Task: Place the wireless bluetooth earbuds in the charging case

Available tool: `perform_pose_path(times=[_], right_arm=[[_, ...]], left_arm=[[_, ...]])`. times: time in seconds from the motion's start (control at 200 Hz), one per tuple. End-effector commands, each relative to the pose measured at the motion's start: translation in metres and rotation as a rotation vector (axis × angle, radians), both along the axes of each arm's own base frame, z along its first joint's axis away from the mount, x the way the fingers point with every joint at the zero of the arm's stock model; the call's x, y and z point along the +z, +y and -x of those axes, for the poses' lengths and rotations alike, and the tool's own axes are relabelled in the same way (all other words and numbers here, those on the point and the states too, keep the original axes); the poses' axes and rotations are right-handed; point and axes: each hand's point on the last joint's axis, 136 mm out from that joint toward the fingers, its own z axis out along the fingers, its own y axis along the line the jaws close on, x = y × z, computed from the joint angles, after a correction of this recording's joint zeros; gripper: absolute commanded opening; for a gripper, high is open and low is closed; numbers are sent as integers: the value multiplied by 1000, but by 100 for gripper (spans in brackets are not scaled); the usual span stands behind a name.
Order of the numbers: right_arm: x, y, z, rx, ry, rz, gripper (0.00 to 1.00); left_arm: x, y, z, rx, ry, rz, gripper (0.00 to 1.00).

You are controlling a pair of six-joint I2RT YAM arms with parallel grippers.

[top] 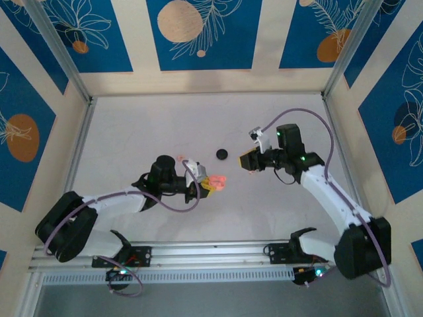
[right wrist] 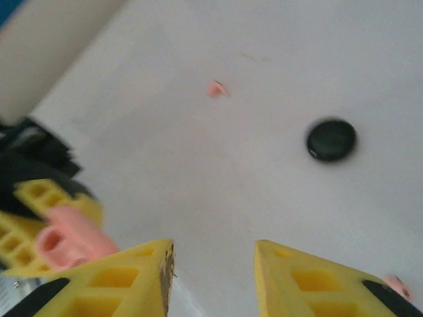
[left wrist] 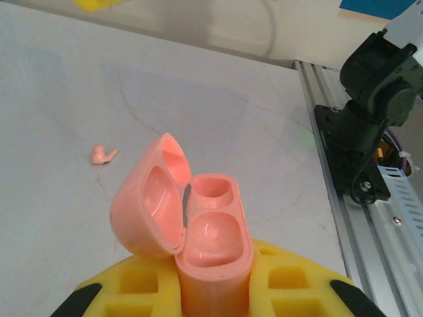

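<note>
The charging case [left wrist: 213,231] is a salmon-pink box with its lid swung open to the left and both wells empty. My left gripper [left wrist: 215,281] is shut on its lower body between yellow fingers. From above the case [top: 216,181] sits at the tip of the left gripper [top: 203,183]. One pale pink earbud [left wrist: 102,154] lies on the table beyond the case, also seen as a small earbud [right wrist: 216,88] in the right wrist view. My right gripper [right wrist: 213,249] hovers open above bare table with nothing between its fingers, right of the case [right wrist: 66,241]. Another small pink bit [right wrist: 396,285] peeks out beside the right finger.
A black round disc [top: 222,154] lies on the white table between the two grippers, also seen as the disc [right wrist: 330,139] ahead of the right fingers. An aluminium rail [left wrist: 370,218] with an arm base runs along the table's near edge.
</note>
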Motion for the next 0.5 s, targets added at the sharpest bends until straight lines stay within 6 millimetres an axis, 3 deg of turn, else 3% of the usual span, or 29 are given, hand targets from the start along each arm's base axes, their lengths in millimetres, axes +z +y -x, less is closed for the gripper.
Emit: perform_pose_path(times=[0.0,0.19,0.495], right_arm=[[-54,-32,5,-127,290,197,38],[-103,-45,-22,-224,525,305,40],[-139,-49,-38,-271,634,330,47]], left_arm=[[12,-2,-10,33,-42,64,12],[4,3,-11,60,-40,48,13],[1,9,-14,78,-42,40,12]])
